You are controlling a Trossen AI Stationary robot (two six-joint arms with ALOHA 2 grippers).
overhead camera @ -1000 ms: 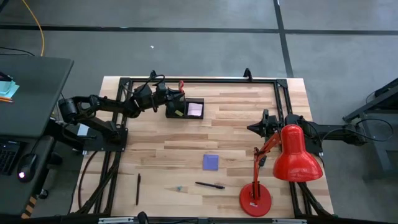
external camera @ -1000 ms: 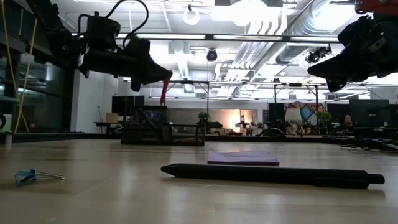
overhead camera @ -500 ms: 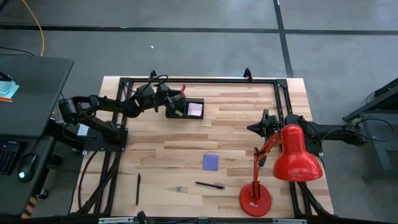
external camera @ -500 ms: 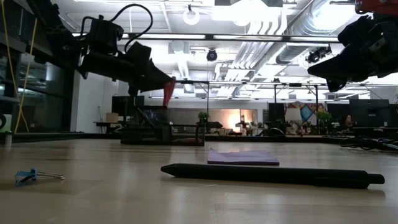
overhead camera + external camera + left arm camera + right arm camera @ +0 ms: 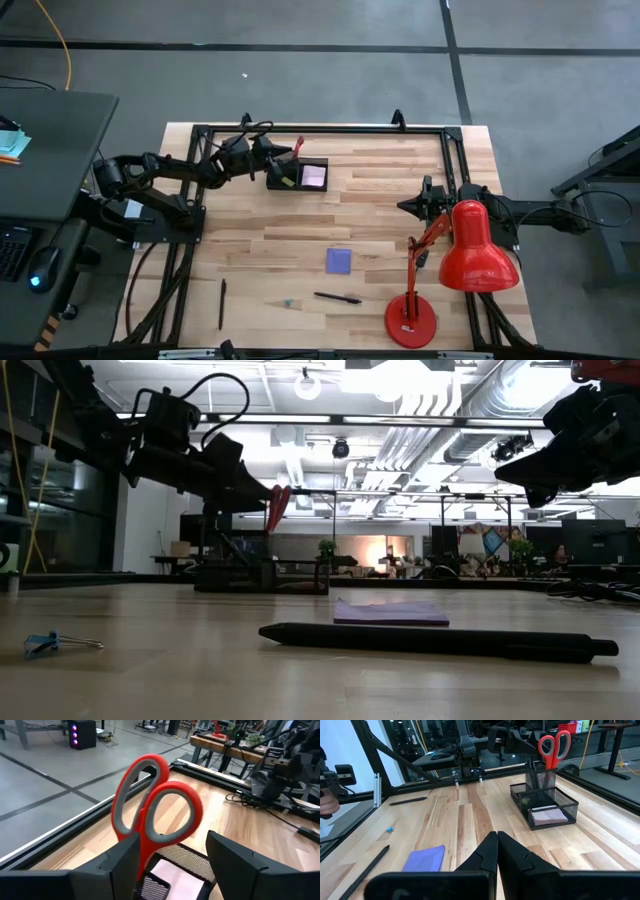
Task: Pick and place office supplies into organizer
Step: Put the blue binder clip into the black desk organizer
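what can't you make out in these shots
- Scissors: blades hidden in the left wrist view, below the left claw and inside the organizer.
- Right claw: small in the high view, beside the lamp.
- Small item near the pen: too small to identify from above.

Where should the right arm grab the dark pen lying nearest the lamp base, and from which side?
Mid-barrel, from straight above. The dark pen lies flat on the table, so fingers should straddle it across its long axis. Clear wood on both sides; the lamp base sits past its tip, so stay toward the middle.
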